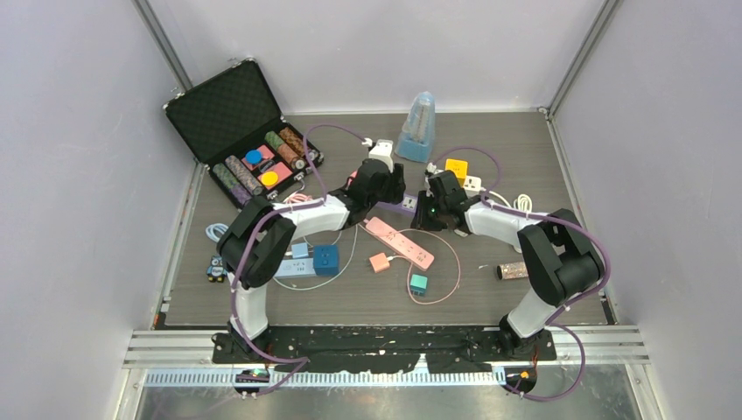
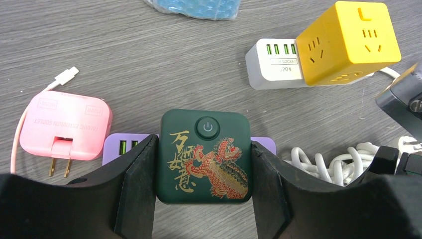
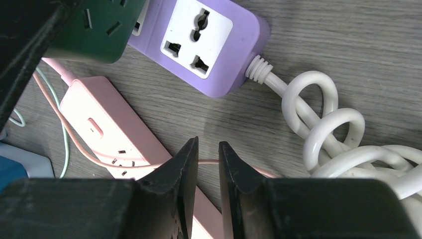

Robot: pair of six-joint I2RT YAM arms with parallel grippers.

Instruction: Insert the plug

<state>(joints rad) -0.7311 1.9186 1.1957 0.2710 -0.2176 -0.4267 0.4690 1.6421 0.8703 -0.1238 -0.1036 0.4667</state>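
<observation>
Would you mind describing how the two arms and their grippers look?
Both arms have white links and black joints: left arm, right arm. A purple cable runs along each. The left gripper and right gripper have matte black wedge-shaped jaws; a green light glows on the right wrist.

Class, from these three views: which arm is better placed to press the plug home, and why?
Left. The left gripper clamps the dark green square adapter with gold dragon print over the lilac plastic power strip. The right gripper is barely open, holding nothing.
</observation>
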